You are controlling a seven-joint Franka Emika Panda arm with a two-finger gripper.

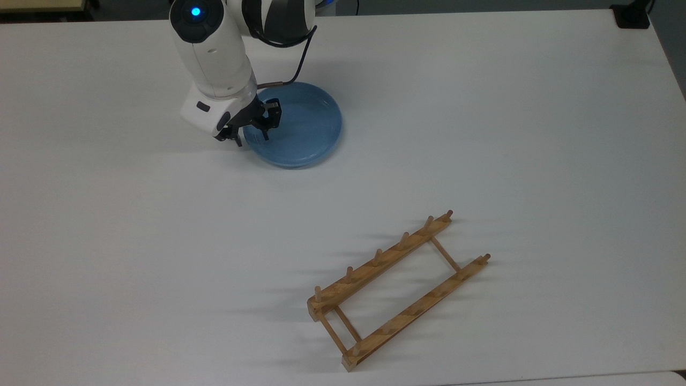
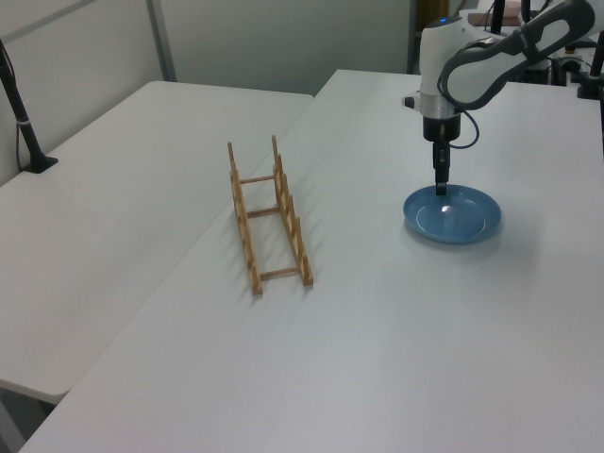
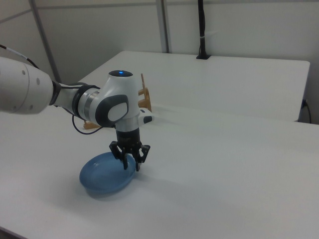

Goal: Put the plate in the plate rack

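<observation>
The white bench [image 1: 482, 107] carries the wooden plate rack [image 1: 396, 292], well apart from the plate [image 1: 303, 126], which lies flat. The hand [image 1: 252, 134] hangs spread over the plate's rim, one finger inside, one outside. The plate looks stiff, glossy, likely slippery and breakable; that raised rim seems the only purchase.

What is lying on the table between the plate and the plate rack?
Nothing: in the top view, bare white table separates the plate from the plate rack.
</observation>
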